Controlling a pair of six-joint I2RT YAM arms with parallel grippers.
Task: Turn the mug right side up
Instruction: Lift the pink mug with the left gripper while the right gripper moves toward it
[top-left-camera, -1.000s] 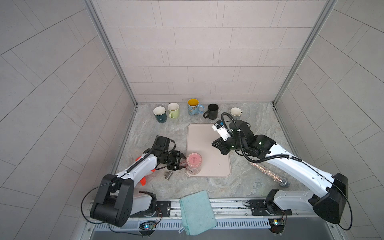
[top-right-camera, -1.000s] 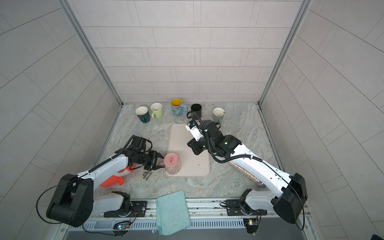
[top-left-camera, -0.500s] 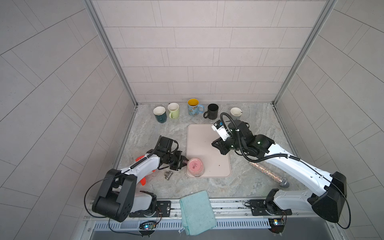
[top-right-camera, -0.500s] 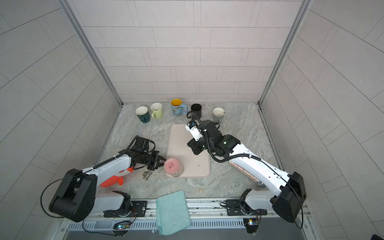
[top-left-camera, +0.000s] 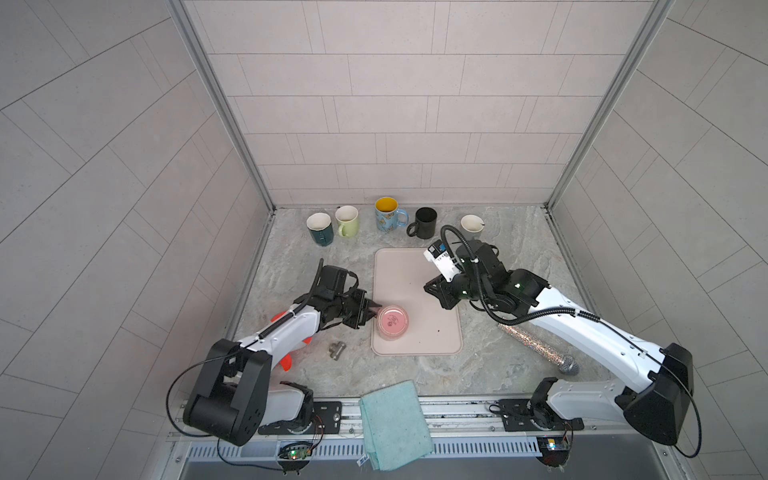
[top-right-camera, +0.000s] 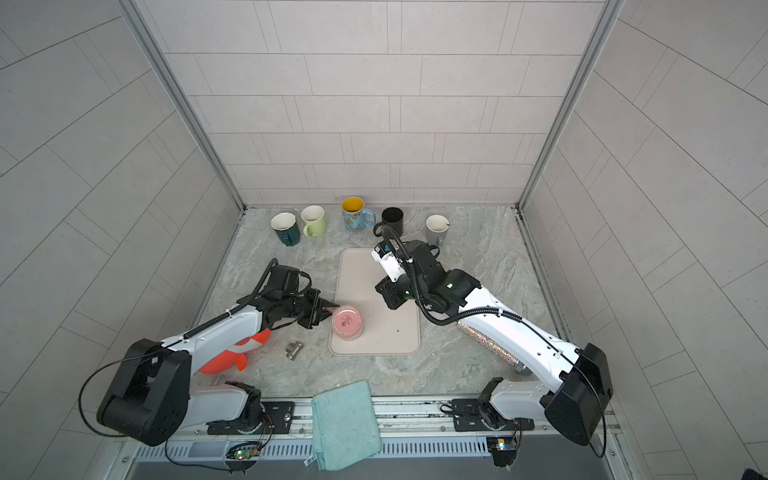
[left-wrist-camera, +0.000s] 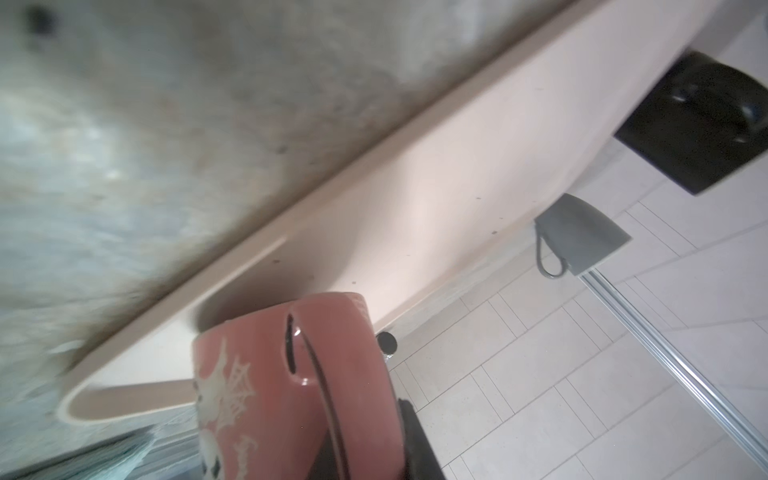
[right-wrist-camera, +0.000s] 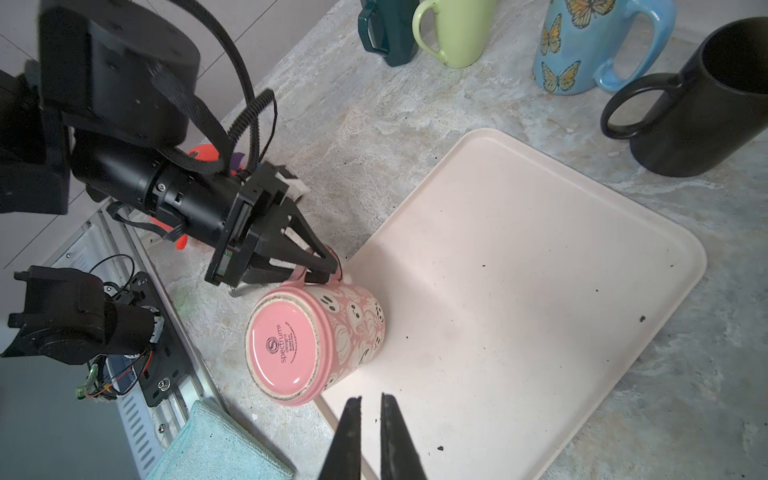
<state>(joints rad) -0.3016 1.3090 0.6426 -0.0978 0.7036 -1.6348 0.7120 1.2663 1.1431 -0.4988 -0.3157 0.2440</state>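
Pink mug (top-left-camera: 392, 322) hung tilted above the pink tray's (top-left-camera: 415, 270) near-left corner. Left pincer (right-wrist-camera: 328, 266) clamped its handle; right pincer (right-wrist-camera: 371, 405) hung above the tray, nearly closed and empty.

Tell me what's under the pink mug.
The pink mug is held tilted above the pale pink tray, at the corner nearest the left arm, so the tray lies under it. Its mouth faces down, so whatever may be inside is hidden.
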